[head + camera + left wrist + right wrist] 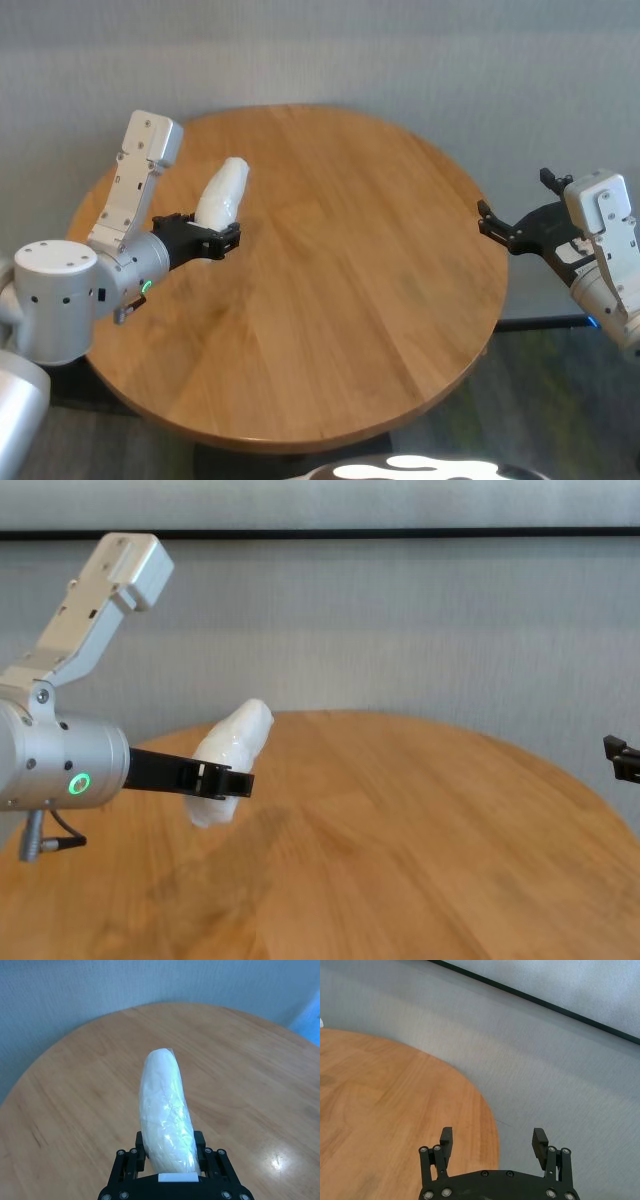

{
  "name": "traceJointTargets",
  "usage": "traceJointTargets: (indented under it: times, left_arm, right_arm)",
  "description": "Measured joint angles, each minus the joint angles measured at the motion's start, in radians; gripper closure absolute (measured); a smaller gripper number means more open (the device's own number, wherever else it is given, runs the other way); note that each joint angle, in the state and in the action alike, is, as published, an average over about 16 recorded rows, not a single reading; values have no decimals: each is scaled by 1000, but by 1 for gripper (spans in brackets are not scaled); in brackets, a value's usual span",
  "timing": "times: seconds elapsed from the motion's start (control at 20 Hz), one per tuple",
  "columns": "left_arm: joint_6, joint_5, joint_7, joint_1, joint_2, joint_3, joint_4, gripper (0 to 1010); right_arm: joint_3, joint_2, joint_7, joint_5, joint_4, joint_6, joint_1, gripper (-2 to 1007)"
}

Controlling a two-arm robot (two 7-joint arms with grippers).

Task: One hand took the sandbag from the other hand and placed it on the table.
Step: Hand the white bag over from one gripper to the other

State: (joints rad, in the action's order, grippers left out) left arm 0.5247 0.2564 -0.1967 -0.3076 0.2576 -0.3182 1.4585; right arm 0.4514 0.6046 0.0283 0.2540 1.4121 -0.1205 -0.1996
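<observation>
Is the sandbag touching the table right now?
Apart. The chest view shows the sandbag clamped in the left gripper, hanging clear above the table.

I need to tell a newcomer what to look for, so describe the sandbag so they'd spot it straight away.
Start at the large round light-brown wooden table and look to the robot's left side, where the long black left hand reaches over it. Clamped in that hand, above the wood, is the small white lumpy sandbag in crinkly clear film, the only white thing over the table.
</observation>
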Motion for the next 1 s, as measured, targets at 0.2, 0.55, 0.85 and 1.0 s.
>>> traceJointTargets:
  times: [0.2,0.55,0.85,1.0]
  left_arm:
    - [-24,1,-18,8,-3,10,5,414]
    - [-76,3,-65,19,6,12,17,414]
    - [-124,6,-114,23,28,-5,33,414]
    - [-147,10,-137,23,41,-18,42,414]
  right_arm:
    - [0,0,0,0,0,0,0,5]
    - [0,0,0,0,0,0,0,5]
    - [0,0,0,0,0,0,0,5]
    - [0,0,0,0,0,0,0,5]
